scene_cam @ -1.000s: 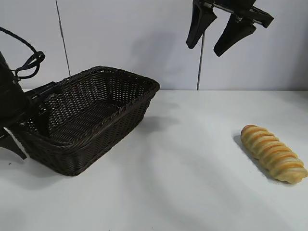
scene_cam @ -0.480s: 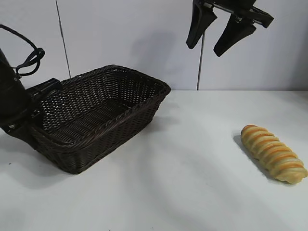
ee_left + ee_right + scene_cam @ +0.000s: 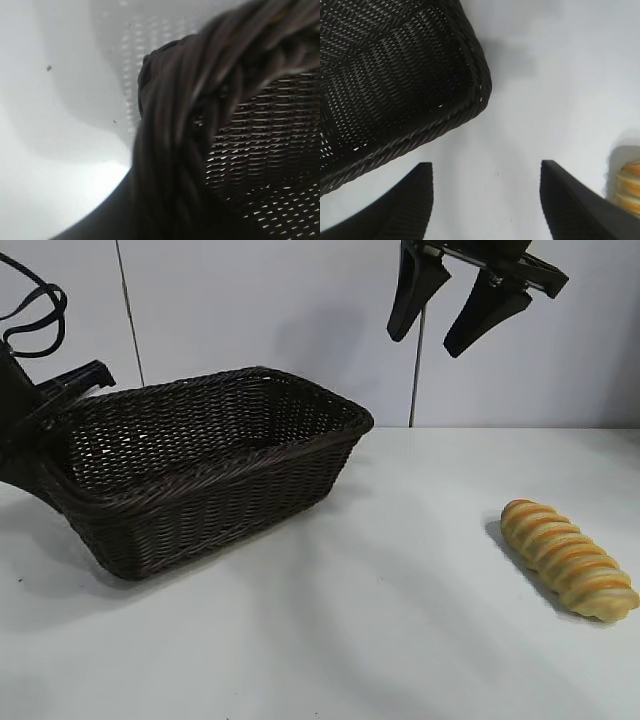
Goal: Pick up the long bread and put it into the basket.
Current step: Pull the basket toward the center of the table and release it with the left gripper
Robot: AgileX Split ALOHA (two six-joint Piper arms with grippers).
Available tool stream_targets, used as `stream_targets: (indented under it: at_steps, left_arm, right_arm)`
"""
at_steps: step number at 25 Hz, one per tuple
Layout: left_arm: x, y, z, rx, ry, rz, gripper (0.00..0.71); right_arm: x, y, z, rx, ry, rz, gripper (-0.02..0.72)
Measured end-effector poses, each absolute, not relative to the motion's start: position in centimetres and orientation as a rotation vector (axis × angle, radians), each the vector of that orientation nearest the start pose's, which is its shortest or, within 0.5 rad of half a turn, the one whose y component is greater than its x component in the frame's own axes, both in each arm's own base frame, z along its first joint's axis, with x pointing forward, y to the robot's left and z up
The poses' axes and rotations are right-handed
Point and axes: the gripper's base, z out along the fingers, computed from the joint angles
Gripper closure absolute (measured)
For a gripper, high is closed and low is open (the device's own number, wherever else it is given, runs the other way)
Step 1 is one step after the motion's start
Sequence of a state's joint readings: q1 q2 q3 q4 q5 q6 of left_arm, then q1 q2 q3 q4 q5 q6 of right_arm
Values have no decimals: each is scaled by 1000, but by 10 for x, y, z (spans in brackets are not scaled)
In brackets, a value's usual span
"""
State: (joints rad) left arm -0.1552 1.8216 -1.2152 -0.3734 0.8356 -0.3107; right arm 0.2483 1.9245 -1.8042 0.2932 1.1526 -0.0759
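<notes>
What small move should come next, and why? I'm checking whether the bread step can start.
Probably set the basket flat again first. The left gripper is clamped on its rim at the exterior view's left and holds that end tilted off the table. The long bread lies untouched at the right. The right gripper hangs open, high above the table, nearer the basket than the bread.

arms — matte black | right claw point(image 3: 446, 328) — tapered ribbed fingers | left — looped black cables

The scene is viewed level from the front; the basket point(image 3: 210, 465) rim is seen close by the left wrist, and from above by the right.
</notes>
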Motion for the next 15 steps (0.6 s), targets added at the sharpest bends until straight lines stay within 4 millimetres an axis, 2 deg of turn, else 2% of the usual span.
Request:
stream_targets:
  at_steps: [5,10,15]
  left_arm:
    - [359,-83,203,-311,2955,-509,609]
    - [373,-87,196,-67,3039,-502,609]
    - [388,-93,199,126,3054,-504,609]
  right_arm:
    - [401,127,307,-352,2728,451,250]
    - [401,127,307,-351,2728,452,250]
    - [401,127,308,-349,2727,461,250]
